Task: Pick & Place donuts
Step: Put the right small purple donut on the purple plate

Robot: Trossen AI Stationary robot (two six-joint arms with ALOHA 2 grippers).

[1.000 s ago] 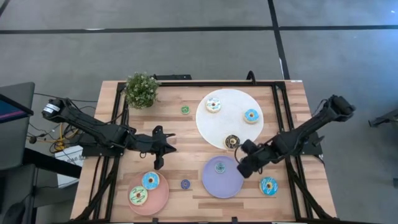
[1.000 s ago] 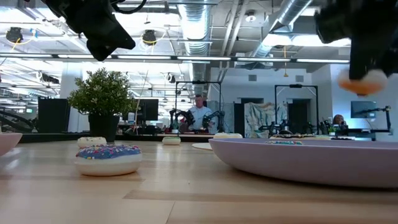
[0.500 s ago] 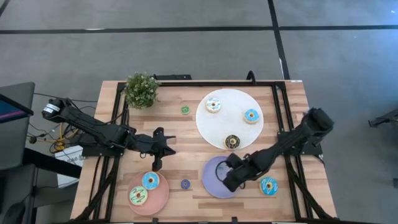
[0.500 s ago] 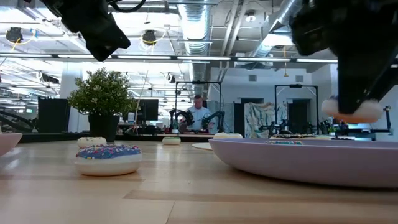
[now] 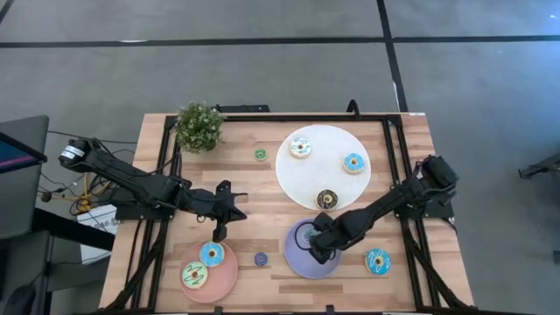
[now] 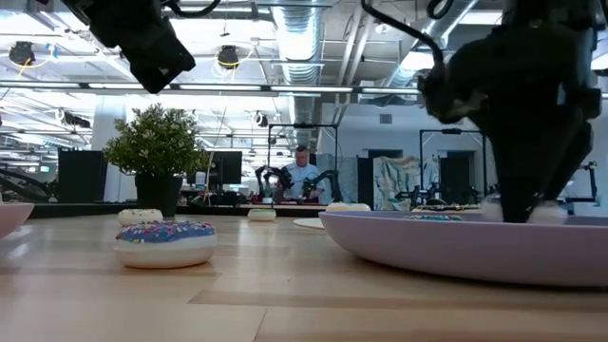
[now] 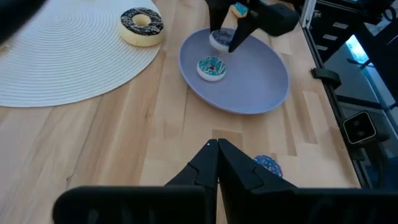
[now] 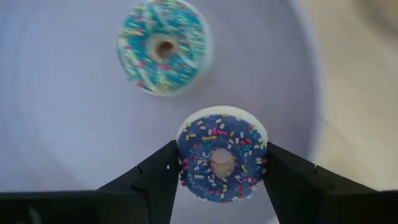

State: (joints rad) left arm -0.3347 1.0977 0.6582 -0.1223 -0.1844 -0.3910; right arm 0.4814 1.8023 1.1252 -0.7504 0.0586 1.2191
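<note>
— Where is the dark blue sprinkled donut (image 8: 221,155)?
— Low over the purple plate (image 5: 297,258), near its rim, sitting between the two fingers (image 8: 155,177) of the right hand (image 5: 317,245). Fingers close against both sides of it; cannot tell if gripping or letting go.
— Anything beside it?
— A teal sprinkled donut (image 8: 163,46), flat on the same plate, just apart.
— And the other donuts?
— Three on the white round mat (image 5: 289,179): white-iced (image 5: 300,147), blue-iced (image 5: 353,163), chocolate (image 5: 326,199). Two on the pink plate (image 5: 229,276): blue (image 5: 212,255) and green (image 5: 194,276). One blue donut (image 5: 378,261) on the bare surface (image 5: 262,210) right of the purple plate. Two tiny ones on the wood: green (image 5: 260,154) and dark blue (image 5: 261,259).
— The left hand (image 5: 219,232)?
— Pressed together, holding nothing, hovering above the bare wood near the pink plate. Potted plant (image 5: 199,126) at the far left corner.
</note>
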